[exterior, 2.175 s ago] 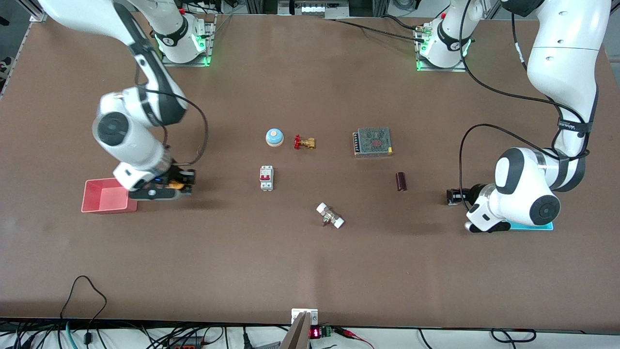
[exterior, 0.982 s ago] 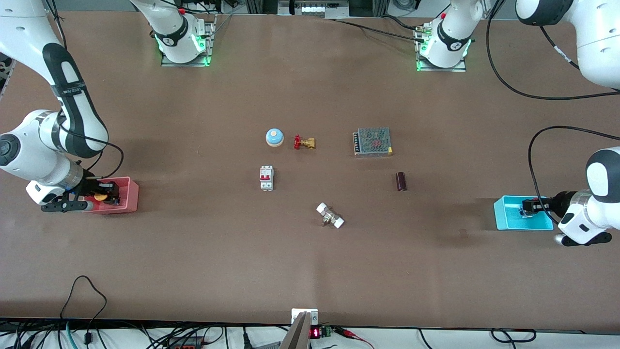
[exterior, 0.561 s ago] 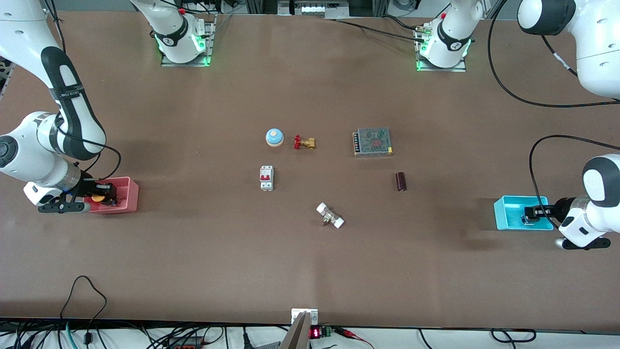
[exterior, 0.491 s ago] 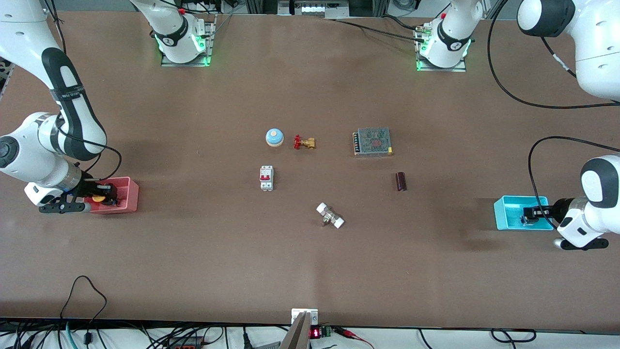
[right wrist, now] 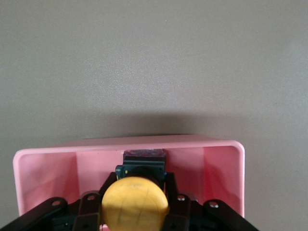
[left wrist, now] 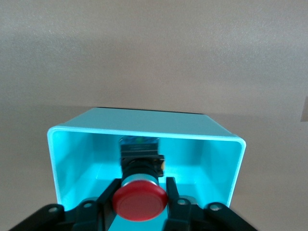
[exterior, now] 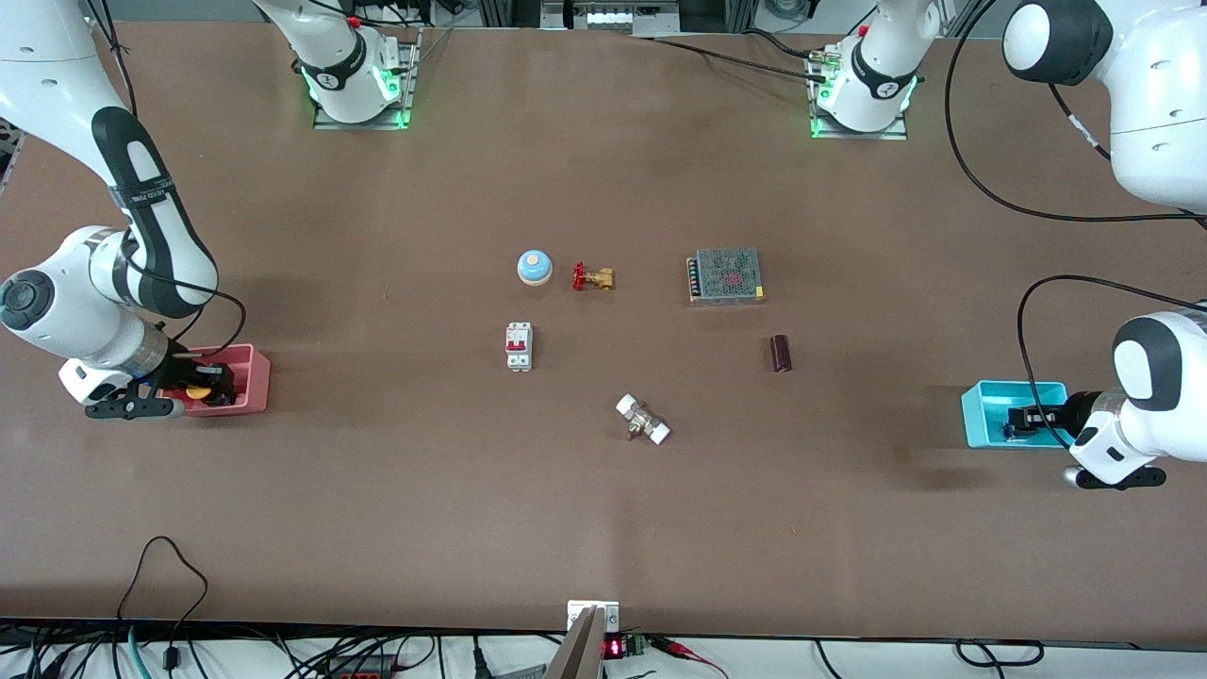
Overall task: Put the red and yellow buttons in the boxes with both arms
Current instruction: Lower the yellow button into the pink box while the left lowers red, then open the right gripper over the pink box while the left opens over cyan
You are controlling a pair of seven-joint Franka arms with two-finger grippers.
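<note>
My right gripper (exterior: 206, 385) is down inside the pink-red box (exterior: 253, 379) at the right arm's end of the table, letting go of the yellow button (exterior: 197, 390). In the right wrist view the yellow cap (right wrist: 134, 203) sits between the black fingers (right wrist: 169, 186), its black base against the box's wall (right wrist: 221, 166). My left gripper (exterior: 1024, 421) is down inside the cyan box (exterior: 981, 415) at the left arm's end, letting go of the red button. In the left wrist view the red cap (left wrist: 139, 200) sits between the fingers (left wrist: 172, 188), over the box's floor (left wrist: 86, 183).
In the middle of the table stand a blue domed bell (exterior: 534, 267), a brass valve with a red handle (exterior: 592, 277), a grey mesh power supply (exterior: 724, 274), a white circuit breaker (exterior: 519, 345), a dark cylinder (exterior: 780, 353) and a white fitting (exterior: 642, 420).
Both arms carried their buttons outward from beside the boxes to over them, then lowered them inside. In the last half second both grippers began to open.
</note>
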